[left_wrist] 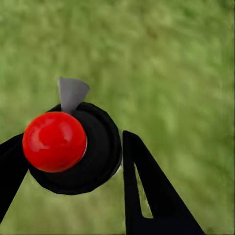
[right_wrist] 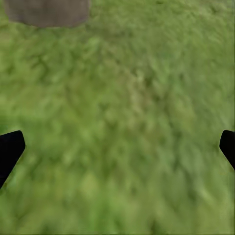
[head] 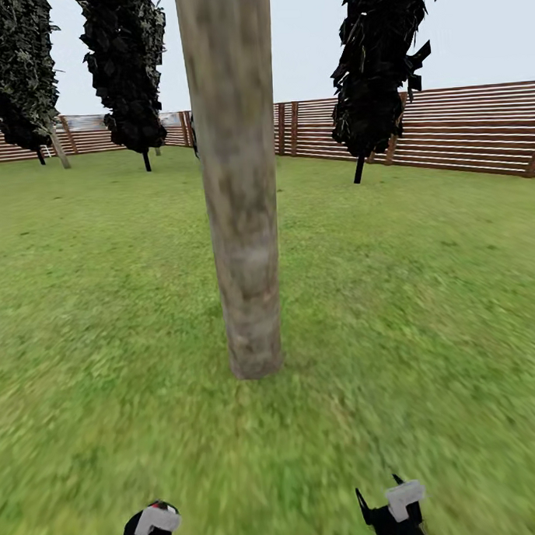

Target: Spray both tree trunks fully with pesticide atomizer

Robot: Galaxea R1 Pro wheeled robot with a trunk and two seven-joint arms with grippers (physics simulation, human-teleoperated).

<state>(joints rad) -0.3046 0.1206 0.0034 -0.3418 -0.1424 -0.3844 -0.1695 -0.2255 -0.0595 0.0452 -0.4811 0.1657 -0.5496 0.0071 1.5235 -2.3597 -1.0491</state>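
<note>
head view: a thick grey-tan tree trunk (head: 239, 183) is seen upright on the lawn (head: 424, 292), dead ahead; dark cypress-like trees (head: 127, 71) and a slat fence (head: 464, 130) are set behind.
left wrist view: the left gripper (left_wrist: 73, 156) is closed around the pesticide atomizer (left_wrist: 73, 147), probably at its red-capped top.
right wrist view: the right gripper (right_wrist: 117, 152) is held wide apart over grass; the trunk's base (right_wrist: 48, 12) is glimpsed.

Centre of the head view: tree trunk (head: 239, 183) rising from the lawn (head: 425, 307), base just below mid-frame. Behind, across the top: fence (head: 464, 126), with three cypress-like trees (head: 372, 68) before it, two upper left, one upper right. Bottom edge: left gripper (head: 151, 528) lower left holding the atomizer (left_wrist: 73, 147), right gripper (head: 395, 511) lower right.
</note>
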